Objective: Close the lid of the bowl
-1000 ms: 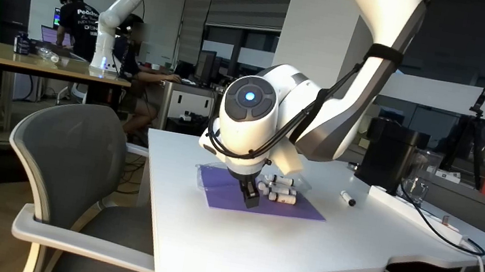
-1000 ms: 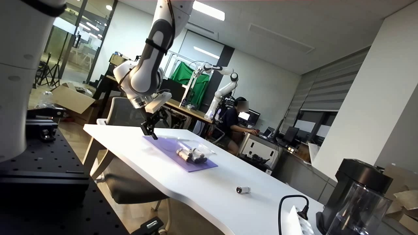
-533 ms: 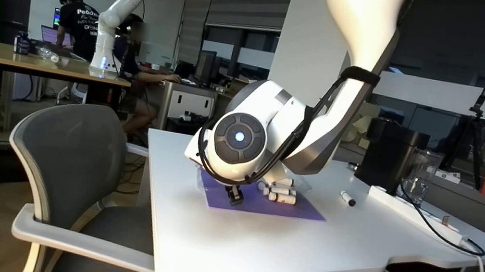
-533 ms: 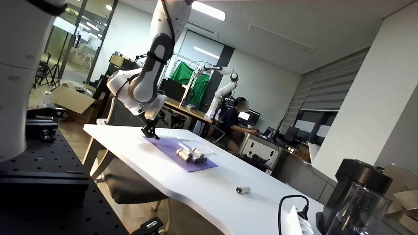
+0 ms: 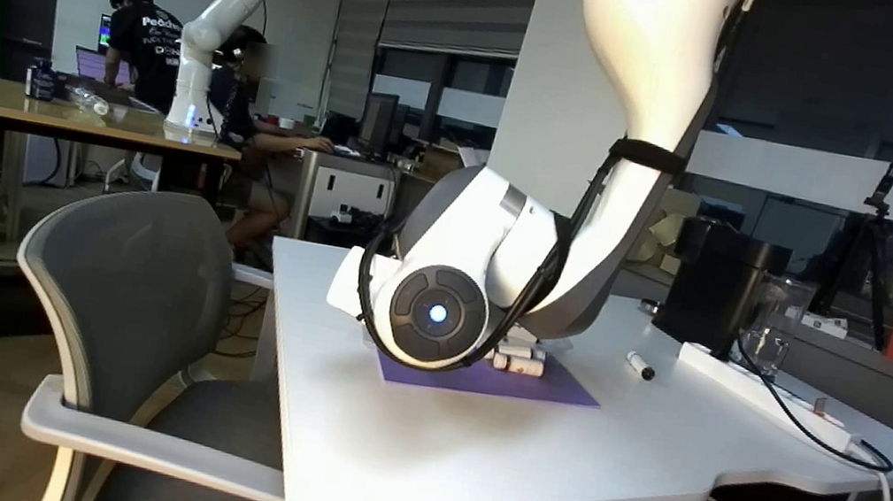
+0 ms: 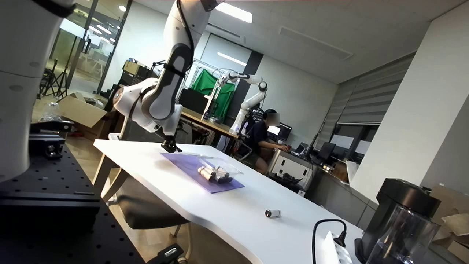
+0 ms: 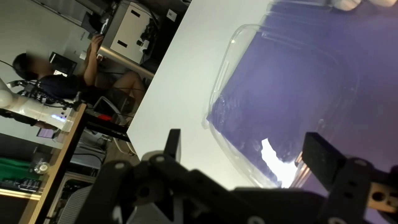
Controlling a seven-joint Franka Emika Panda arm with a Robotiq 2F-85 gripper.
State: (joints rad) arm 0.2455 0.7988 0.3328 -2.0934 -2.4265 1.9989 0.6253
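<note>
A clear plastic lid [image 7: 279,77] lies over the purple sheet [image 7: 376,102] in the wrist view, its near rim reaching past the sheet onto the white table. A clear bowl [image 7: 303,2] adjoins it at the top edge of the wrist view; it also shows in an exterior view [image 6: 229,165] with several small bottles [image 6: 212,174] in it. My gripper [image 7: 247,147] is open and empty. Its fingers stand apart, one over the white table and one over the lid's near part. In an exterior view my gripper [image 6: 171,146] is low at the sheet's far-left corner. The arm hides it in the remaining view.
A loose bottle [image 5: 640,365] lies on the white table [image 5: 466,469]. A power strip [image 5: 764,395] with a cable and a black machine [image 5: 710,283] stand at the table's side. A grey chair [image 5: 124,307] is close to the table edge.
The wrist has tilted and lowered, so the gripper is now hidden behind it in an exterior view. The gripper stays near the sheet's corner. The lid, bowl and bottles have not visibly moved.
</note>
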